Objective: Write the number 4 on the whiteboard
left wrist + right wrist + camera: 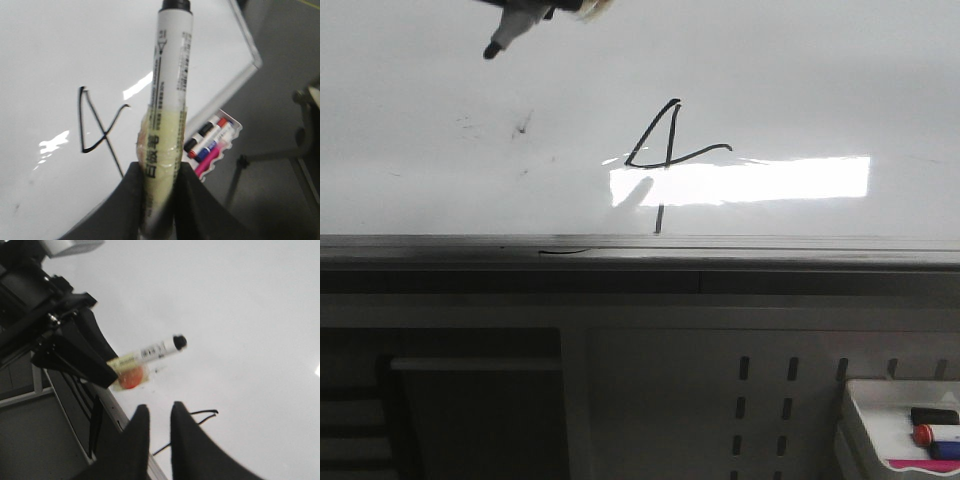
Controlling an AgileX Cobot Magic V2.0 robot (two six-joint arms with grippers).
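Note:
The number 4 (665, 150) stands in black strokes near the middle of the whiteboard (820, 90), just above a bright glare. In the left wrist view my left gripper (160, 167) is shut on a white black-tipped marker (170, 90), its barrel wrapped in yellowish tape. That marker's tip (495, 48) sits up and to the left of the number 4 (97, 130), apart from its strokes. My right gripper (159, 412) hovers over the whiteboard (240, 315) near its rim. Its jaws stand close together and hold nothing.
The grey metal rim (720, 243) runs along the board's near edge, with a short black dash (563, 251) on it. Faint smudges (520, 125) mark the board's left part. A white tray of coloured markers (905, 430) sits low right, beside a perforated panel (760, 410).

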